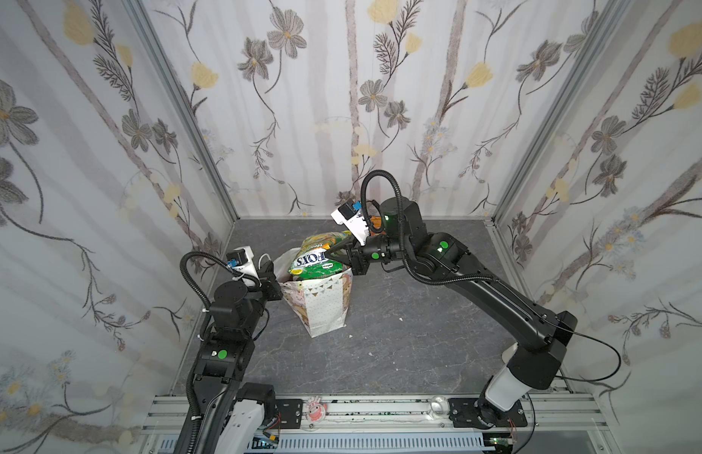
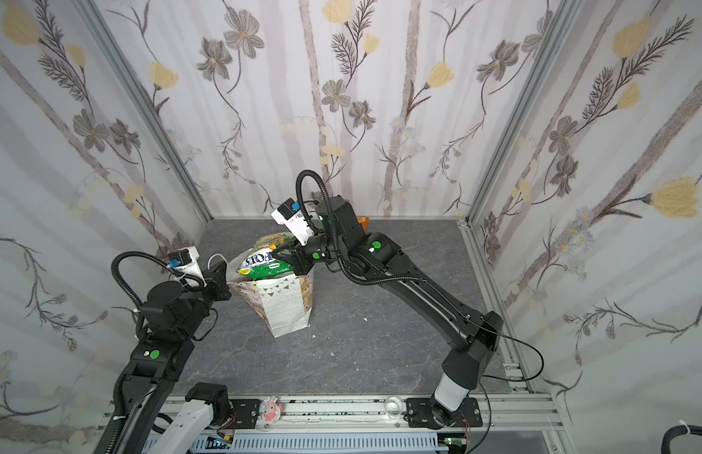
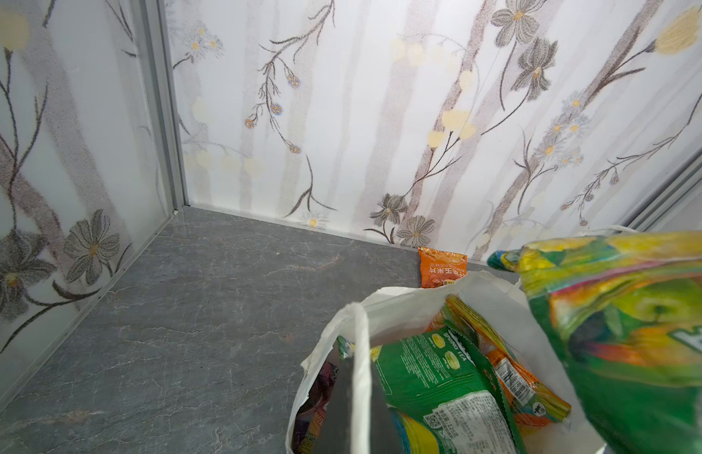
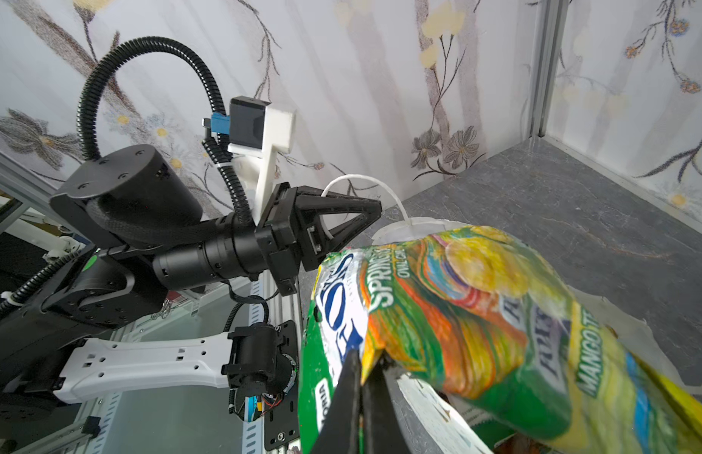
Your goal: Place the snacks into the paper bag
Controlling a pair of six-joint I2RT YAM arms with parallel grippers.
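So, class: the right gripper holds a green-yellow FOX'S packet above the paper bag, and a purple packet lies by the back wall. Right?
No. The left wrist view shows the packet by the back wall is orange, not purple. The rest holds: the right gripper holds the FOX'S packet above the paper bag.

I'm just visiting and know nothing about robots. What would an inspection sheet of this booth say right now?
Surface: grey tabletop, few white specks.
Job's things: paper bag upright, packets inside; FOX'S packet over its mouth; orange packet by back wall.
Clutter: red-pink figure on front rail.
Grippers: left gripper shut on bag handle; right gripper shut on FOX'S packet.
Cables: black conduits looped above both wrists.
Surroundings: floral walls.
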